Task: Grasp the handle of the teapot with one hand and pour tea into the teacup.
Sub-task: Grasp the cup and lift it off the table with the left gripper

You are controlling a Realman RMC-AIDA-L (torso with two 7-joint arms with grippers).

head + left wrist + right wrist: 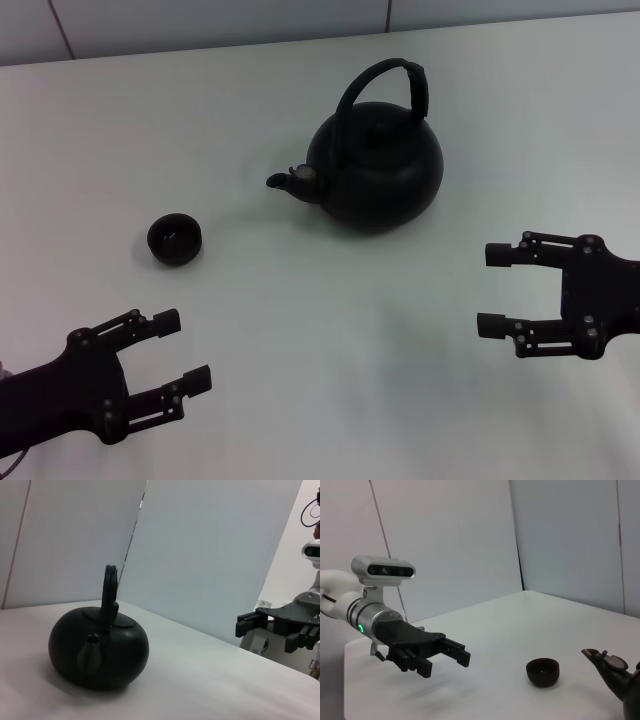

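The black teapot [375, 170] stands upright on the white table at the back middle, its spout [290, 181] pointing left toward the teacup. Its arched handle [400, 85] stands up over the lid. The tiny black teacup [175, 239] sits upright to the left of the spout, a short gap away. My left gripper [182, 350] is open and empty at the front left, in front of the teacup. My right gripper [492, 290] is open and empty at the right, in front of and to the right of the teapot. The teapot [98, 649] stands in the left part of the left wrist view. No tea shows.
The white table [330, 350] ends at a pale wall at the back [250, 20]. The left arm with its camera [385, 570] shows in the right wrist view, with the teacup [543, 672] and spout [602, 660]. My right gripper [250, 625] shows far off in the left wrist view.
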